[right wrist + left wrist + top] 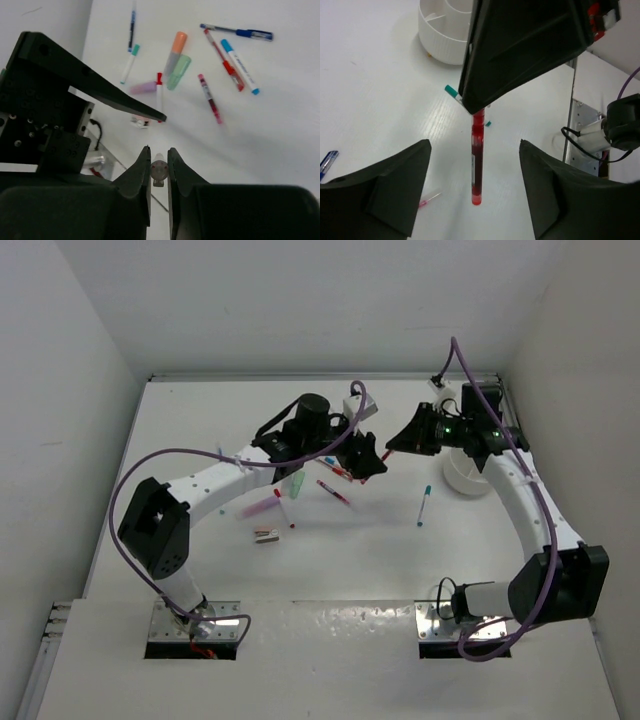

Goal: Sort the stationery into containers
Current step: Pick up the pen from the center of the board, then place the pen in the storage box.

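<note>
My right gripper (159, 150) is shut on a red pen (159, 170), seen end-on between its fingers. In the left wrist view the same red pen (477, 165) hangs from the right gripper (472, 107) and lies between my left gripper's (475, 145) open fingers, which do not touch it. In the top view the two grippers meet above mid-table, the left (368, 465) and the right (392, 447). The round white tub (466, 472) stands to the right. A teal-capped pen (424, 505) lies near it.
Loose on the table lie the green highlighter (297, 483), pink highlighter (260, 507), a red pen (333, 492), a red-capped pen (284, 508) and the small block (266, 536). The right wrist view also shows an orange highlighter (175, 50) and blue pens (240, 32). White walls enclose the table.
</note>
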Tool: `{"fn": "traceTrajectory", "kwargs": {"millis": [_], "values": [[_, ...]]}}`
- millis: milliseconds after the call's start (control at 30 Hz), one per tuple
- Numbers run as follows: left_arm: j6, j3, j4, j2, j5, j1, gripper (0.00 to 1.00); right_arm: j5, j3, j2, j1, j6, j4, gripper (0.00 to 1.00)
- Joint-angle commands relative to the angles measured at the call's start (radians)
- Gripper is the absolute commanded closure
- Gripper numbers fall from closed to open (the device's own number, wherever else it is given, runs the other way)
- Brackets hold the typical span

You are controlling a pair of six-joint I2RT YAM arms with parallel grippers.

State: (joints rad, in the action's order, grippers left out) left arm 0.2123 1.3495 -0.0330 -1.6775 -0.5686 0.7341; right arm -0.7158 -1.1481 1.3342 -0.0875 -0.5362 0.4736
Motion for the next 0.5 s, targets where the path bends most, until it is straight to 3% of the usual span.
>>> {"fn": "traceTrajectory", "kwargs": {"millis": [0, 100, 133, 300, 467], "values": [[-0.008, 0.033, 0.024, 0.022, 0.045, -0.018, 0.21, 0.088, -0.082, -0.041, 0.011, 0.145, 0.072, 1.00], [-0.027, 0.019, 0.080, 0.062, 0.085, -0.076, 0.19, 0.198, -0.120, -0.072, 0.083, 0.266, 0.148, 1.00], [-0.027, 0.016, 0.112, 0.070, 0.131, -0.106, 0.00, 0.234, -0.143, -0.076, 0.154, 0.324, 0.161, 1.00], [-0.091, 0.017, 0.214, 0.088, 0.180, -0.165, 0.00, 0.433, -0.168, -0.073, 0.351, 0.467, 0.129, 1.00], [-0.113, -0.068, 0.173, 0.128, 0.193, -0.182, 0.00, 0.467, -0.196, -0.014, 0.497, 0.492, 0.039, 1.00]]}}
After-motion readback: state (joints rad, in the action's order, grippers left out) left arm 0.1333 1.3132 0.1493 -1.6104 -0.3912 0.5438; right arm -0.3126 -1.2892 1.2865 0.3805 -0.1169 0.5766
